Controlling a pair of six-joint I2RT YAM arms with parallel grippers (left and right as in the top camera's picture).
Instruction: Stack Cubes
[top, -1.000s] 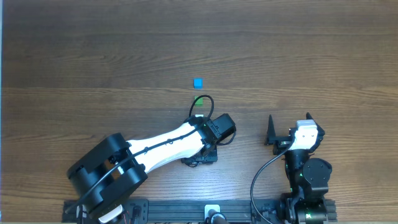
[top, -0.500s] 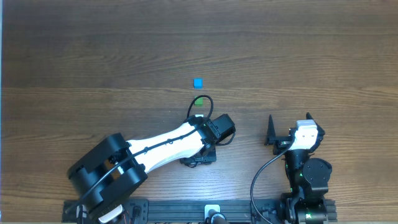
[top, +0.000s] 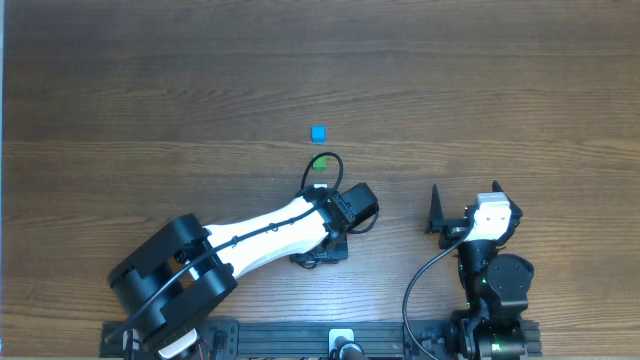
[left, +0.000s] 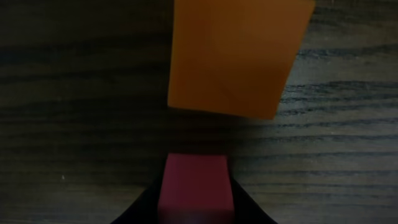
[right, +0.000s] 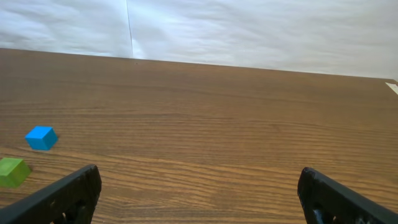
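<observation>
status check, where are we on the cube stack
Left gripper shut on red cube, orange cube just ahead. Right gripper open, holding nothing. Blue cube and green cube apart, unstacked; nothing in the way.

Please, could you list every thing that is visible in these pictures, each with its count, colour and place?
blue cube: one, blue, on the table, farthest from the arm bases.
green cube: one, green, just nearer the bases than the blue cube, apart from it.
red cube: one, red, gripped by the left end effector.
orange cube: one, orange, just beyond the red cube, apart from it.
table: one, brown wood, under everything.
left end effector: one, black, mid-table, shut on the red cube.
right end effector: one, black, open, holding nothing, near its base.
</observation>
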